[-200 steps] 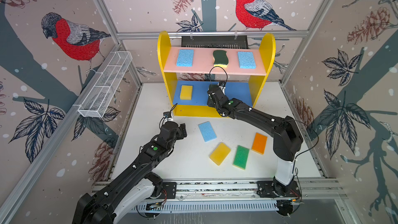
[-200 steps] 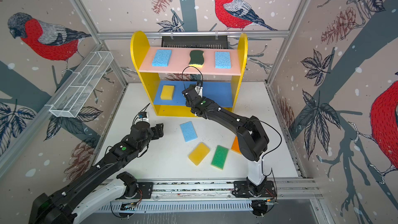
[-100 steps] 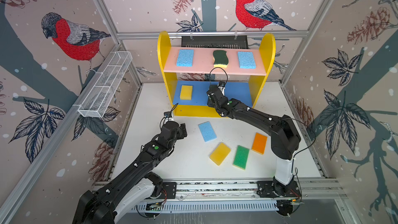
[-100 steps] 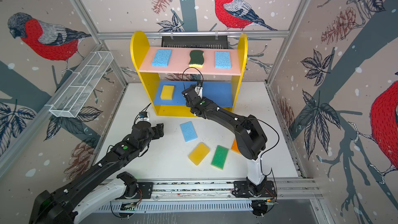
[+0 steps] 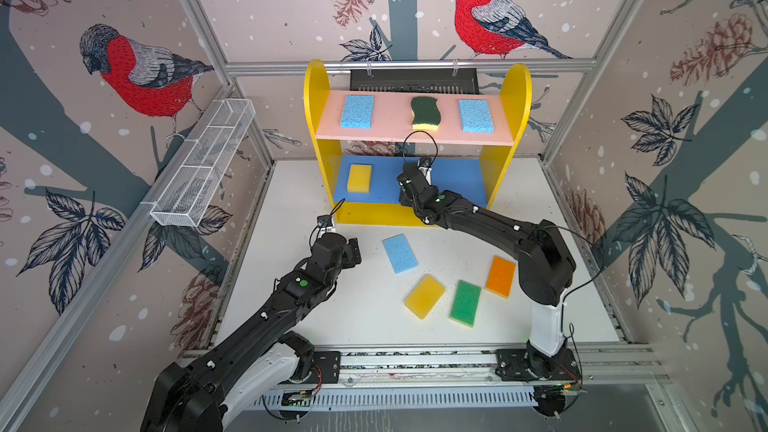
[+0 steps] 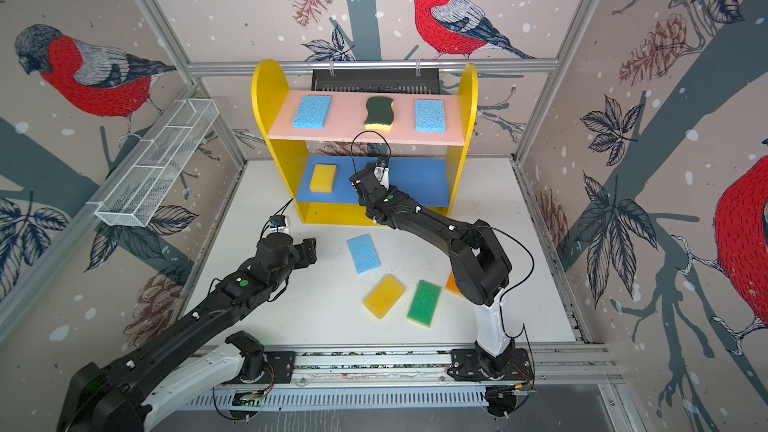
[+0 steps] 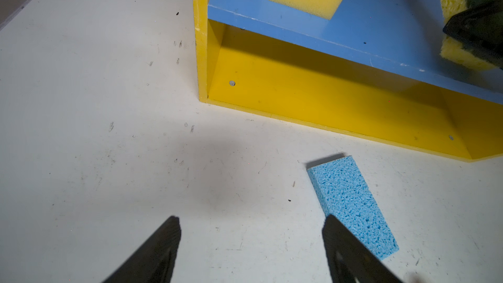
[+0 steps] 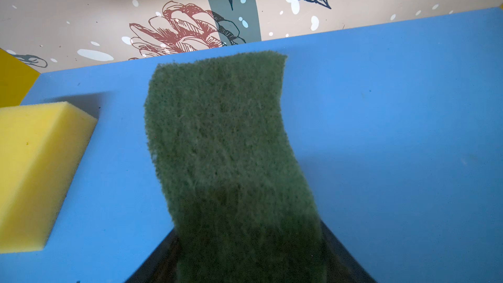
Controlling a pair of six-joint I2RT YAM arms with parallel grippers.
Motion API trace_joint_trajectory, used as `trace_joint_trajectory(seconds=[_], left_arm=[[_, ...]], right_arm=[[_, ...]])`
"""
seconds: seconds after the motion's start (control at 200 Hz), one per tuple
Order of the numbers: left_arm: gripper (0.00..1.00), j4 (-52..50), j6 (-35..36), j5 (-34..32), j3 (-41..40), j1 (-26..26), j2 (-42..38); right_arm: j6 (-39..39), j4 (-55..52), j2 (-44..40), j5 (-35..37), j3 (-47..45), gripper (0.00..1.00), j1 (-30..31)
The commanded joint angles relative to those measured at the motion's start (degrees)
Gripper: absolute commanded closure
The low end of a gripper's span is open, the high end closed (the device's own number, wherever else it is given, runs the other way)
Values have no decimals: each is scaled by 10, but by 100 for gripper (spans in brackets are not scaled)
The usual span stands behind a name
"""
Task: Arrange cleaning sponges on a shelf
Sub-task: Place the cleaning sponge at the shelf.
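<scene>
The right gripper point(image 8: 245, 257) clamps a dark-green sponge point(image 8: 223, 137) over the shelf point(image 5: 415, 214), at its blue middle board point(image 8: 394, 132), beside a yellow sponge point(image 8: 35, 170). The left gripper point(image 7: 251, 221), jaws apart, hovers above the tabletop point(image 7: 81, 132) near a light blue sponge point(image 7: 351, 202).

Bright, even, diffuse light fills both top views, and shadows on the white counter point(image 5: 365, 317) are faint. Wide-angle distortion bows the aluminium frame posts point(image 5: 198, 18) toward the edges. In the right wrist view the dark-green sponge point(image 8: 226, 145) looks soft-focused and dims toward the lens. A blurred shadow patch lies on the counter in the left wrist view.
</scene>
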Motion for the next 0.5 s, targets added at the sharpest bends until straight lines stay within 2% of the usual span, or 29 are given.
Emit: trace_joint_trajectory(seconds=[0.0, 0.495], left_arm=[[17, 13, 6, -4, -1, 2, 2], [18, 9, 5, -4, 2, 5, 6]], right_arm=[[-7, 14, 2, 11, 4, 33, -1], [-3, 14, 9, 1, 4, 33, -10]])
